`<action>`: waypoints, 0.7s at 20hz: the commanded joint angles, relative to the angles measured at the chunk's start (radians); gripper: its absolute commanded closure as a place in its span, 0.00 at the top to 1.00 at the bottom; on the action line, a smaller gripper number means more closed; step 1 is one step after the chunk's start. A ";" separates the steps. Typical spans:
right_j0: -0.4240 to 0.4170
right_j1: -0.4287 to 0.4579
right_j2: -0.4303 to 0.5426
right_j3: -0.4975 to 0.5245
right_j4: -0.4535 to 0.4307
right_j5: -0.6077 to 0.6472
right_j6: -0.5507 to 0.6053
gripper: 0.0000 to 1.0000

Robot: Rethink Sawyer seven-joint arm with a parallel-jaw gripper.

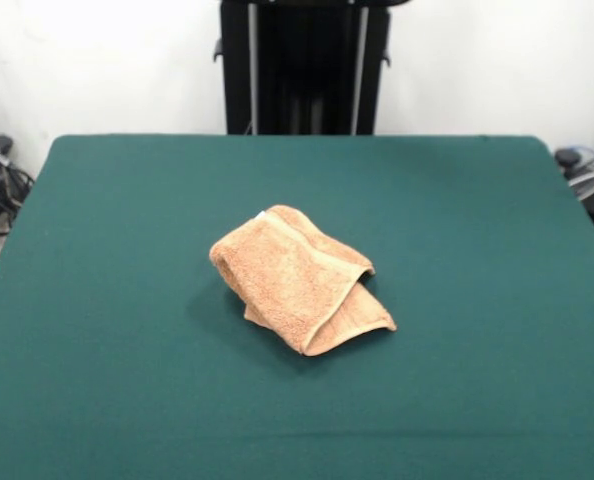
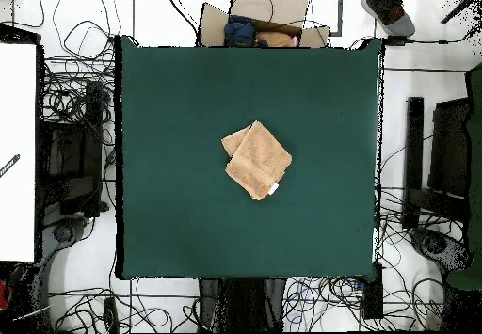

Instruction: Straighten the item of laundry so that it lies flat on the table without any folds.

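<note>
Near the middle of the table (image 1: 127, 250), well apart from every edge: the towel (image 1: 297, 280), peach-orange terry, folded over on itself into a thick skewed pad rather than spread flat. In the front view, top layer slanting from far left down to near right, a paler border band along its right edge; beneath it, a lower flap poking out at the near right and curling to a rounded corner; a slim strip of another layer showing at the far edge. Dark green felt bare all round the cloth. Seen from overhead, the same towel (image 2: 258, 160) as a tilted diamond on the table (image 2: 169, 114), a smaller layer jutting at its left corner, and a small white tag (image 2: 273, 189) at the lower right edge. No loop to be made out at this angle, possibly tucked inside the folds. Gripper in neither view, so wide or narrow cannot be told; nothing touching the cloth. Behind the far edge in the front view, the black pedestal (image 1: 302, 70) against a white wall. Tangled cables (image 2: 75, 86) on the floor beside the table, and a cardboard box (image 2: 268, 10) with bundled cloth just past one edge.
</note>
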 commanded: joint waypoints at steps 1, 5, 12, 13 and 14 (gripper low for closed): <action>-0.046 0.038 0.218 0.210 0.054 -0.121 0.254 1.00; -0.071 0.060 0.302 0.262 0.070 -0.258 0.275 1.00; -0.137 0.134 0.452 0.304 0.065 -0.478 0.340 1.00; -0.098 0.163 0.415 0.272 0.080 -0.457 0.358 1.00; -0.057 0.193 0.373 0.231 0.098 -0.420 0.373 1.00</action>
